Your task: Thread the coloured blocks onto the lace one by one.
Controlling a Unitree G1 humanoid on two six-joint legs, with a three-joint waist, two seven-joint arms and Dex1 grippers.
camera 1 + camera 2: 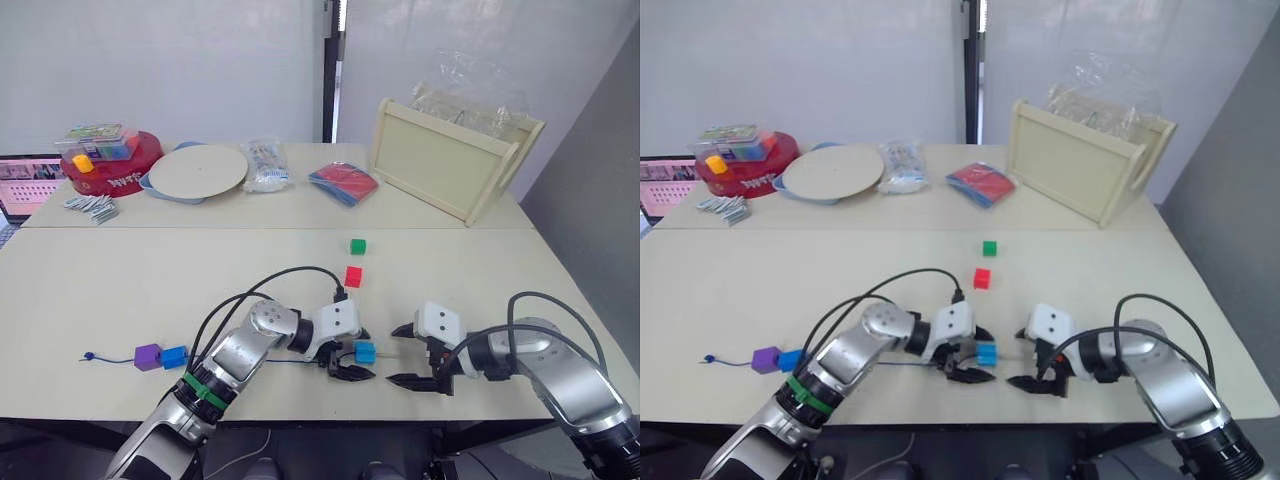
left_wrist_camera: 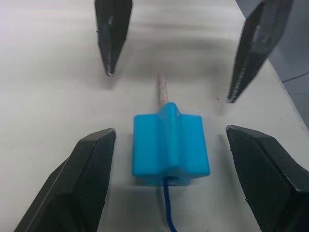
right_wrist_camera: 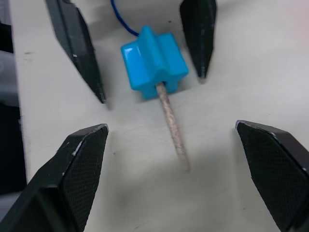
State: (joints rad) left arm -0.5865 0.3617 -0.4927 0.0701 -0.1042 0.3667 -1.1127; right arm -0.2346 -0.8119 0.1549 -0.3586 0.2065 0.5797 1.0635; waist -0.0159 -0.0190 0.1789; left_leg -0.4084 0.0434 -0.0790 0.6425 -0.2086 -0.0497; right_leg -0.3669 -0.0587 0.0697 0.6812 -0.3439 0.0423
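Lace (image 1: 250,362): runs across the table (image 1: 120,290) from a knotted end, past a purple block (image 1: 147,357) and blue block (image 1: 174,356), partly hidden under the left arm.
Cyan block (image 2: 170,144): threaded; the wrist views show the pale tip (image 3: 173,126) poking out, hard to see from the head.
Left claw (image 1: 347,361): spread, straddling the cyan block.
Right claw (image 1: 410,355): spread, facing the tip, apart from it.
Loose: red block (image 1: 353,276), green block (image 1: 358,246), beyond the cyan block.
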